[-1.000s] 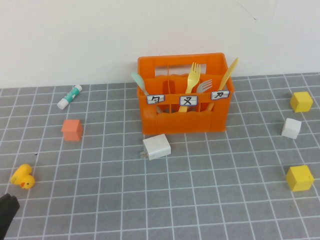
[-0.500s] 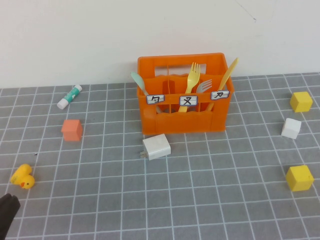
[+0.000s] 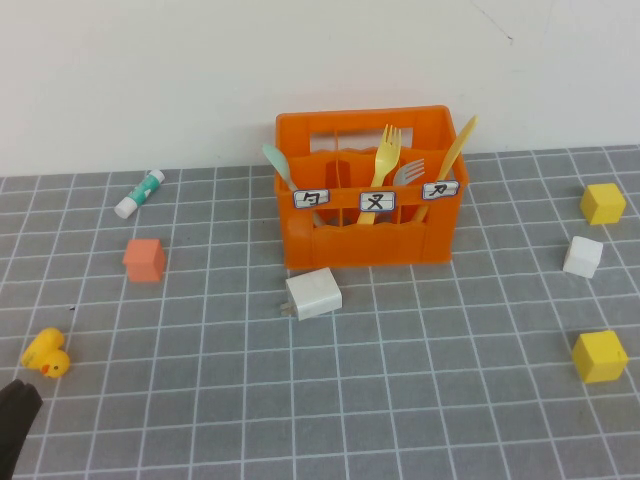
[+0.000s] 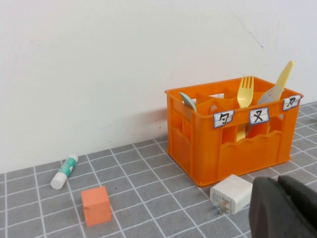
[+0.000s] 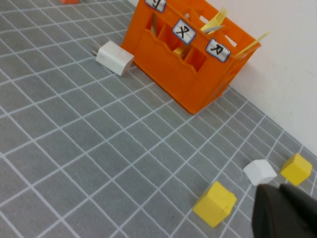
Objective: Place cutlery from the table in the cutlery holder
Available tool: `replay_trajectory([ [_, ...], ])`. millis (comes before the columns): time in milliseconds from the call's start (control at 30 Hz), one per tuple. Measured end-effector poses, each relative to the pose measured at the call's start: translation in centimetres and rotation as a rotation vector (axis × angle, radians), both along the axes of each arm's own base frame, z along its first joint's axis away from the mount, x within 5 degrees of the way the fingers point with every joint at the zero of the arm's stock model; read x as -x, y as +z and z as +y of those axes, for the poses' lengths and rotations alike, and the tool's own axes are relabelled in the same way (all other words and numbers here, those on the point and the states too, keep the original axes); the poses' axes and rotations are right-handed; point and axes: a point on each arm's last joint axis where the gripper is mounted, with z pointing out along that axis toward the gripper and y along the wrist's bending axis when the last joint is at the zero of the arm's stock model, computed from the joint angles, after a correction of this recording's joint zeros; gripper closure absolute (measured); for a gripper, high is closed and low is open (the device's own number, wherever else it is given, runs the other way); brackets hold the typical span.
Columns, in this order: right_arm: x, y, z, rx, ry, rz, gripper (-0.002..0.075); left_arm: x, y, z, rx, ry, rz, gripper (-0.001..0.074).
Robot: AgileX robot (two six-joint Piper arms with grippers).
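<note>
Already standing in the bright orange plastic crate with white labels [image 3: 366,190]: pale green plastic spoon [image 3: 274,160] in the left compartment, yellow plastic fork [image 3: 385,152] in the middle, grey plastic fork [image 3: 407,173] and yellow plastic knife [image 3: 455,146] at the right. None left lying on the grey tiled table with thin white grid lines [image 3: 400,380]. Probably light, stiff, matte enough not to slip; best pinched mid-handle, across the narrow width. Flat, even surface, plain white wall just behind the crate. Scattered around: white charger block [image 3: 313,293] just in front of the crate, orange-pink cube [image 3: 144,259], white-and-green tube [image 3: 138,192], small yellow duck [image 3: 45,353], two yellow cubes [image 3: 599,355] and a white cube [image 3: 582,256]. Left gripper [image 3: 14,420] pressed together, parked at the near left corner; right gripper [image 5: 287,213] likewise closed and empty, raised in front of the right-hand cubes, outside the high view.
</note>
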Motion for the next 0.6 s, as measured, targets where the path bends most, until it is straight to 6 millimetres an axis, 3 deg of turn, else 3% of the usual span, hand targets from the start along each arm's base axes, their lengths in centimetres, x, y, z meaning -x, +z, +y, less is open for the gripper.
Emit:
replay_trajectory([
  [600,-0.44,0.48,-0.45,0.051,-0.041,-0.093,0.0726,-0.04,-0.23,-0.01,0.0,0.0,-0.001,0.0736],
])
